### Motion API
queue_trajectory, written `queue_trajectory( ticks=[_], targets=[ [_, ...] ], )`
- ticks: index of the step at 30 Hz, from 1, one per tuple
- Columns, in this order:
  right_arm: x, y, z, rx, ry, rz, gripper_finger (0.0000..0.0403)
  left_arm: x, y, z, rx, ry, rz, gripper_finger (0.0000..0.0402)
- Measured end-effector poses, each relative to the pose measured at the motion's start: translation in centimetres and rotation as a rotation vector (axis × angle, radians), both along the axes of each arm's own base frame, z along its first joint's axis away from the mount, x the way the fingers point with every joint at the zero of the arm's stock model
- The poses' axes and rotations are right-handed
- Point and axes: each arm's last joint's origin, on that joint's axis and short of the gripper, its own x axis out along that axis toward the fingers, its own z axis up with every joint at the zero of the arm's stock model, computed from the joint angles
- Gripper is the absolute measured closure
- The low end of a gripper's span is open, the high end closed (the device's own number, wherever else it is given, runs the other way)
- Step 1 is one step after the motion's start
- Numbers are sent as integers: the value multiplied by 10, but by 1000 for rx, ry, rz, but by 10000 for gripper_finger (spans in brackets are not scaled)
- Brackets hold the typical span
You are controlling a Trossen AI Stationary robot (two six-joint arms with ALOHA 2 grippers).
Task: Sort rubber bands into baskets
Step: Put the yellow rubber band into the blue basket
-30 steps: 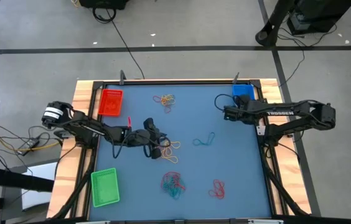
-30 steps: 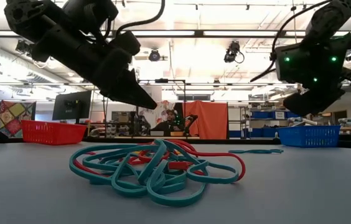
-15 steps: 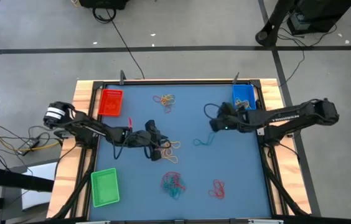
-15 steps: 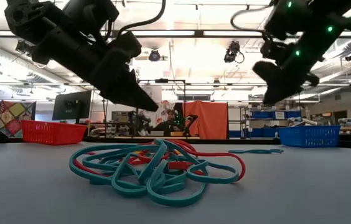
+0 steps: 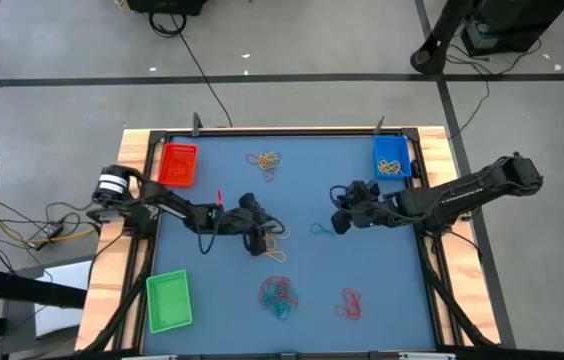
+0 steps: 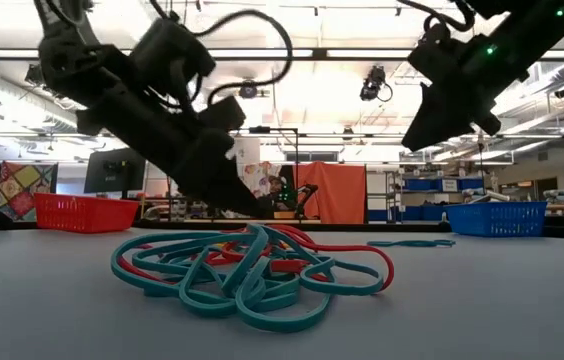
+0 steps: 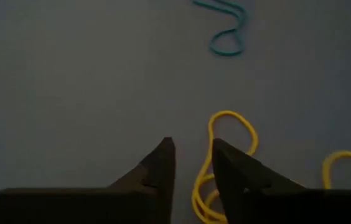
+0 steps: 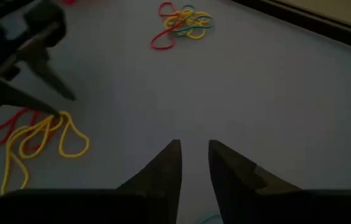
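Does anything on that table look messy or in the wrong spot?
Yes. The blue basket seems to hold yellowish rubber bands, not only blue ones. Elsewhere, bands lie in mixed-colour tangles on the mat, like the teal-and-red clump at the front. Nothing looks spilled or broken.

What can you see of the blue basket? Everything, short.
The blue basket is a small rectangular tray of blue plastic with low walls that look like open mesh in the low view. It sits flat in the table's far right corner, against the frame. Inside lies a small tangle of rubber bands, yellow among them. Neither gripper touches it; the right gripper is out over the mat, away from it.
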Motion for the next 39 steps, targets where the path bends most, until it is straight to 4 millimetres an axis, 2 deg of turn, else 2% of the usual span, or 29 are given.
queue_trajectory(
  ticks=[5, 13, 17, 22, 26, 32, 39],
  targets=[
    [0, 9, 1, 0, -13, 36, 310, 7, 5, -10, -39, 63, -39, 246],
    [-1, 15, 2, -17, -28, 45, 310, 12, 3, -20, -30, 101, -130, 248],
    [-1, 15, 2, -18, -29, 46, 310, 12, 6, -21, -23, 104, -119, 289],
    [-1, 16, 2, -15, -35, 47, 310, 13, 7, -20, -26, 96, -118, 386],
    [2, 19, -2, -5, -38, 45, 314, 13, 7, -20, -41, 79, -107, 390],
    [22, 29, -28, -25, 13, 74, 322, 17, 7, -14, -41, -2, -108, 398],
    [51, 46, -51, -82, -5, 318, 323, 21, 3, -4, -2, -91, -146, 398]
  ],
)
